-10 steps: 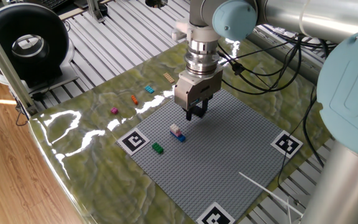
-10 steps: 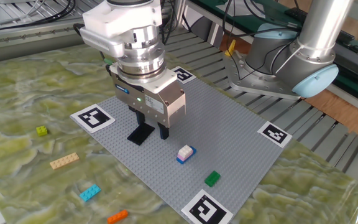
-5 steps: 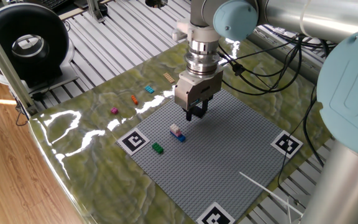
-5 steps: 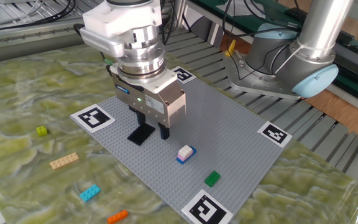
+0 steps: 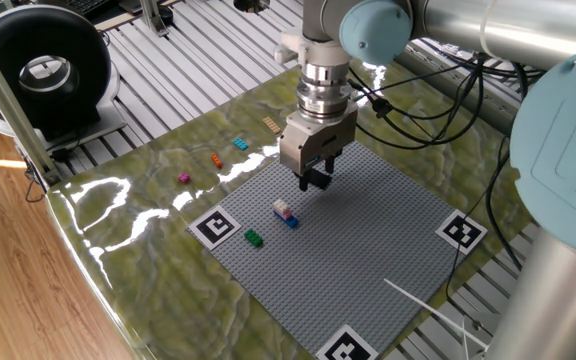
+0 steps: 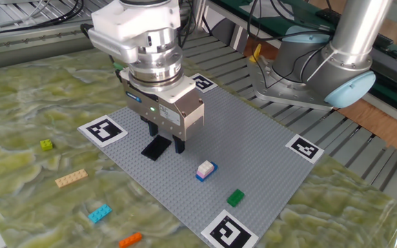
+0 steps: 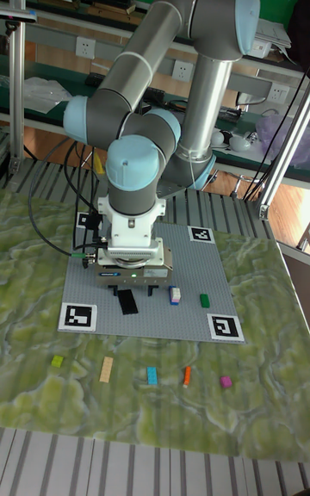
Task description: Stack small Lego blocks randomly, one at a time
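Note:
My gripper [image 6: 165, 140] hangs open just above the grey baseplate [image 6: 253, 148], its fingers apart with nothing between them. A dark flat plate [image 6: 157, 147] lies on the baseplate right under it, also seen as the dark plate [image 7: 127, 301]. A white-pink block sits on a blue one [image 6: 205, 169] to the right, with a green block [image 6: 235, 198] beyond. In the other view the gripper [image 5: 314, 181] is beyond that stack [image 5: 285, 212] and the green block [image 5: 254, 238]. Loose on the mat lie yellow-green [image 6: 46, 145], tan [image 6: 71, 178], cyan [image 6: 99, 213], orange [image 6: 131, 239] and magenta [image 5: 184, 178] blocks.
Black-and-white marker tags [image 6: 104, 129] mark the baseplate corners. The arm's base [image 6: 322, 76] stands behind the plate, cables [image 5: 438, 110] trail over its far side, and a black round device [image 5: 43, 70] sits off the mat.
The gripper has stayed just above the baseplate. The dark plate stays flat below it, and the blocks have not moved.

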You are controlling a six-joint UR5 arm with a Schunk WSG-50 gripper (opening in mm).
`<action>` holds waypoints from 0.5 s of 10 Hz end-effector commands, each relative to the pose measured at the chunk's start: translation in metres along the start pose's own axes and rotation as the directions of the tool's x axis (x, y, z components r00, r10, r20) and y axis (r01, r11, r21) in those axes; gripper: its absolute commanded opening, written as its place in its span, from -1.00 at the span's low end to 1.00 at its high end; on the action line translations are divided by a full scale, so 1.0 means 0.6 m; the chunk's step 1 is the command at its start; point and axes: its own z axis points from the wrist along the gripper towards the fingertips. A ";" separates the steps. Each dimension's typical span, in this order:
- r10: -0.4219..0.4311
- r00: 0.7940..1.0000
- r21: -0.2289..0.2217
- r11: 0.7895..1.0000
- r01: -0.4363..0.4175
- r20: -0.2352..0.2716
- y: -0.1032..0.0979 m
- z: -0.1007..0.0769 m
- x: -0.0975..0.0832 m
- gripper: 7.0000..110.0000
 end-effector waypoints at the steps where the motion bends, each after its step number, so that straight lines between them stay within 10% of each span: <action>1: 0.017 1.000 -0.050 0.999 -0.017 0.012 0.029 -0.006 -0.014 0.15; 5: 0.039 0.999 -0.072 0.997 -0.037 0.020 0.066 -0.009 -0.039 0.15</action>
